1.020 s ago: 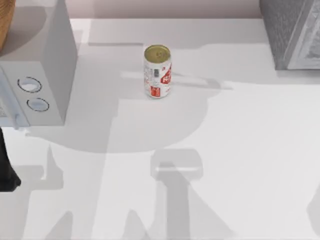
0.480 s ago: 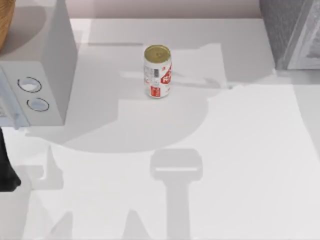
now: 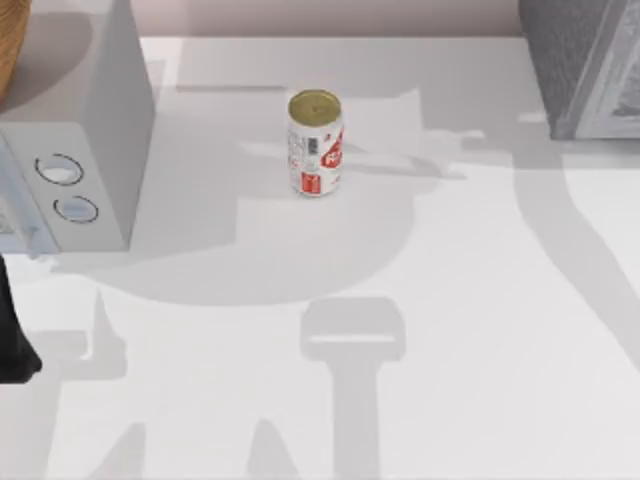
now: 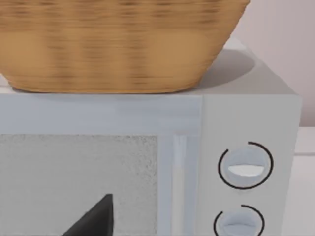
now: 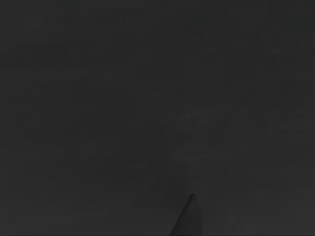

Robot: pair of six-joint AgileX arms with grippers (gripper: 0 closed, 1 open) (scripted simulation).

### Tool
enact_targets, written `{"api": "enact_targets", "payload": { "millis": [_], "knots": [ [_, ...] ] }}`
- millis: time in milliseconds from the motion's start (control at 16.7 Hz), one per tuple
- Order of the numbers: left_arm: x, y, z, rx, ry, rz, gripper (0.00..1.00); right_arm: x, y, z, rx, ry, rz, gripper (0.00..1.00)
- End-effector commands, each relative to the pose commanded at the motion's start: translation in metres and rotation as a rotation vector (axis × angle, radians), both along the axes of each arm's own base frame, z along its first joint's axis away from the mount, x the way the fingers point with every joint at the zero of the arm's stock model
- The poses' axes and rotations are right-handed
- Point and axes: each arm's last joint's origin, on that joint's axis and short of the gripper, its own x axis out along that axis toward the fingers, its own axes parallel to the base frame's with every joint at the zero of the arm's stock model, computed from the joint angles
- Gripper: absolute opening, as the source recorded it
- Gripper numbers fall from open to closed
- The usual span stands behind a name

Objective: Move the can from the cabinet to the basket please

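Note:
The can (image 3: 315,143), white with red marks and a dull gold top, stands upright on the white table, back of centre. It is well apart from the cabinet (image 3: 575,70), the dark grey speckled box at the back right corner. The tan woven basket (image 4: 118,44) sits on top of a pale grey box; its curved edge (image 3: 10,45) shows at the top view's far left. My left arm (image 3: 12,345) is at the left edge, and a dark part of my left gripper (image 4: 96,219) faces the box's front. The right wrist view is dark.
The pale grey box with two round dials (image 3: 85,150) stands at the left of the table, its dials (image 4: 244,165) toward me. Arm shadows lie across the table (image 3: 480,330) in the middle and on the right.
The can has not moved. The shadow on the right side of the table has swept across and now runs as a band from the cabinet down to the right edge.

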Motion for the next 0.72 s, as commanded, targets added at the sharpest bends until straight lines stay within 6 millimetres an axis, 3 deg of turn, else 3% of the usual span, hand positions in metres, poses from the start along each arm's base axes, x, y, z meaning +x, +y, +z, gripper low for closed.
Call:
{"api": "enact_targets", "payload": {
  "millis": [300,720],
  "knots": [
    [0.0,0.0,0.0,0.0,0.0,0.0,1.0,-0.006,-0.01,0.007,-0.002,-0.021,-0.039,1.0],
    [0.0,0.0,0.0,0.0,0.0,0.0,1.0,0.043,-0.01,0.006,-0.002,-0.021,-0.04,1.0]
  ]
}}
